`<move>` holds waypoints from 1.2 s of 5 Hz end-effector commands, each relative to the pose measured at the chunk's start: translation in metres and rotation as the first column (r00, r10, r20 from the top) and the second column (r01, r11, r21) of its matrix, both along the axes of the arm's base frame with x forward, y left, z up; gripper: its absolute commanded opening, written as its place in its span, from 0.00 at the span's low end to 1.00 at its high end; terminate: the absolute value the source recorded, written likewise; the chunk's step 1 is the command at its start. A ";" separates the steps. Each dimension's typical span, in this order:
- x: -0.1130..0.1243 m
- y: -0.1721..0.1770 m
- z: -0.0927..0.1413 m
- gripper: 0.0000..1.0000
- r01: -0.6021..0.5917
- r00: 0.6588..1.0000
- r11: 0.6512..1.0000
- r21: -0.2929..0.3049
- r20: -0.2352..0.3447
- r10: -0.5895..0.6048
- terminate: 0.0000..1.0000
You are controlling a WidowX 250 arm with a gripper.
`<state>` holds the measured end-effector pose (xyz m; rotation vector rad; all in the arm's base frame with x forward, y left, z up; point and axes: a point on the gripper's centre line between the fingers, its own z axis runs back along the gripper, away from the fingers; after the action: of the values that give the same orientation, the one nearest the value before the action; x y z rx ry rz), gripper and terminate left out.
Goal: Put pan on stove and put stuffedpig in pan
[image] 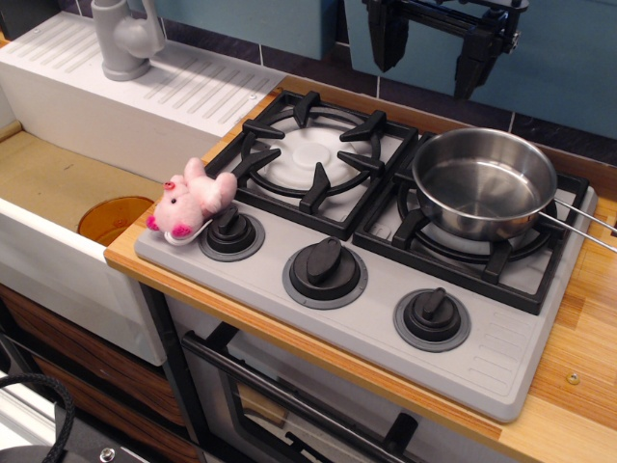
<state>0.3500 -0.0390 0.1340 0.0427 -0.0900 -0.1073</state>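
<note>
We see the tool hanging open and empty above the stove, well apart from the pale pink stuffedpig, which lies on the stove's left front corner beside a knob. The shiny pan sits on the right burner. The wooden table carries the stove; a sink lies left, under blue wall tiles.

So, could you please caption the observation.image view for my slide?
Pan on the stove's right burner, pig by the left knob, tool open above.
</note>
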 end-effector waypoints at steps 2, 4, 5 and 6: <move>0.009 -0.010 -0.023 1.00 -0.015 1.000 1.000 -0.025 0.018 0.016 0.00; 0.025 -0.018 -0.069 1.00 0.006 0.995 0.999 -0.053 0.104 0.000 0.00; 0.025 -0.016 -0.077 1.00 0.010 0.993 0.999 -0.054 0.116 -0.003 0.00; 0.022 -0.017 -0.082 1.00 0.012 0.993 0.999 -0.051 0.118 -0.006 0.00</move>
<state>0.3671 -0.0550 0.0397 -0.0001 -0.1776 -0.1051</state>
